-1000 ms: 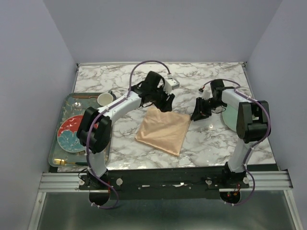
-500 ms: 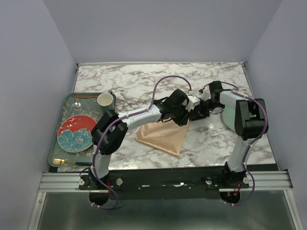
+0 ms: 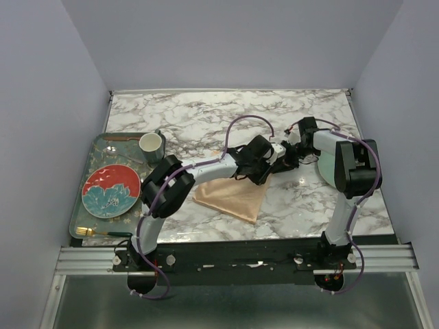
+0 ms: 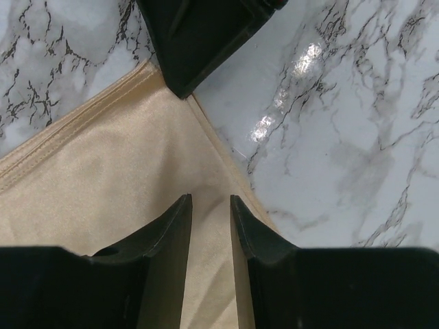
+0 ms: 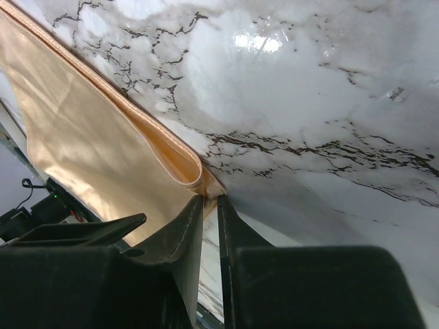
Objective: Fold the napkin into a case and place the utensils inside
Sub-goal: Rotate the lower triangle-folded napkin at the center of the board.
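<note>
**Marble table (image 3: 206, 116), napkin (image 3: 230, 195) corner to be lifted**

Folded, it lies mid-table. The left gripper (image 4: 209, 205) hangs over it, jaws slightly apart, probably to steady it. The right gripper (image 5: 208, 202) has its jaws almost together at the corner; whether they grip, I cannot tell.

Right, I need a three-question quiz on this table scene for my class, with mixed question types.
1. True or false: the fork lies on the napkin.
2. In the top view, the left gripper and right gripper meet at which napkin corner? A near left; B far right; C near right.
3. Fill in: the cup stands on the ____.
Key: 1 false, it lies on the tray; 2 B; 3 tray.
</note>
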Robot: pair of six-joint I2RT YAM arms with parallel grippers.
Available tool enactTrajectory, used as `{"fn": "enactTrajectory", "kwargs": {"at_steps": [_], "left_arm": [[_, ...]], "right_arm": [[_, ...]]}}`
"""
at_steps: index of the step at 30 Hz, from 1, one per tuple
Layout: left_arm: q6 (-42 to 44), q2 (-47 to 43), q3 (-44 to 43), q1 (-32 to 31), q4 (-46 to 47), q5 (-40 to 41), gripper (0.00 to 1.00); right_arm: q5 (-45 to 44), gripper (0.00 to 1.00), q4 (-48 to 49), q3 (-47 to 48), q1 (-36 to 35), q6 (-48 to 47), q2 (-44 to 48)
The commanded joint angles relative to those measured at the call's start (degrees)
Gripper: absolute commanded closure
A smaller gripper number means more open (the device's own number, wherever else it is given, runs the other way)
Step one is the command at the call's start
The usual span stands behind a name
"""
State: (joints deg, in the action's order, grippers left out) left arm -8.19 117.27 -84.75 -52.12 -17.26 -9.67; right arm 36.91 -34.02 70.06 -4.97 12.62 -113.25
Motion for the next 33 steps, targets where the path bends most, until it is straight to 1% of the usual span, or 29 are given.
{"fn": "enactTrajectory", "kwargs": {"at_steps": [1, 2, 3, 7, 13, 17, 19, 23, 26, 29, 33], "left_arm": [[-2.8, 1.5, -1.7, -1.0, 1.0, 1.3, 0.62], [-3.0, 1.5, -1.6, -1.1, 1.1, 1.5, 0.62], [-3.1, 1.6, -1.5, -1.2, 1.3, 2.0, 0.62], [-3.2, 2.0, -1.3, -1.7, 1.4, 2.5, 0.61], [-3.1, 2.6, -1.4, -1.8, 1.3, 3.0, 0.63], [-3.1, 2.8, -1.3, -1.8, 1.3, 2.8, 0.69], [-3.1, 2.6, -1.3, -1.8, 1.2, 2.7, 0.70], [-3.2, 2.2, -0.9, -1.8, 1.3, 2.5, 0.67], [-3.5, 1.6, -0.5, -1.9, 2.0, 2.5, 0.66], [-3.4, 1.6, -0.8, -2.1, 2.0, 2.7, 0.61], [-3.4, 1.8, -0.9, -2.2, 1.7, 2.8, 0.62]], "right_arm": [[-0.7, 0.75, 1.1, -0.5, 0.1, 0.5, -0.8], [-0.4, 0.73, 1.0, -0.6, 0.1, 0.6, -0.1], [-0.1, 0.68, 1.0, -0.9, 0.1, 0.6, 0.3], [0.1, 0.64, 1.1, -1.7, 0.1, 0.9, 2.8], [-0.9, 0.66, 1.2, -2.7, 0.1, 0.7, 3.9], [-2.9, 0.70, 1.1, -2.7, 0.1, 0.6, 2.9], [-3.0, 0.71, 1.1, -2.4, 0.1, 0.8, 2.4], [-2.0, 0.70, 1.2, -2.3, 0.1, 0.9, 2.7], [-2.2, 0.73, 1.2, -2.6, 0.1, 1.0, 2.9], [-2.3, 0.75, 1.2, -2.0, 0.1, 0.8, 2.1], [-2.3, 0.77, 1.2, -1.6, 0.1, 0.6, 0.7]]}}
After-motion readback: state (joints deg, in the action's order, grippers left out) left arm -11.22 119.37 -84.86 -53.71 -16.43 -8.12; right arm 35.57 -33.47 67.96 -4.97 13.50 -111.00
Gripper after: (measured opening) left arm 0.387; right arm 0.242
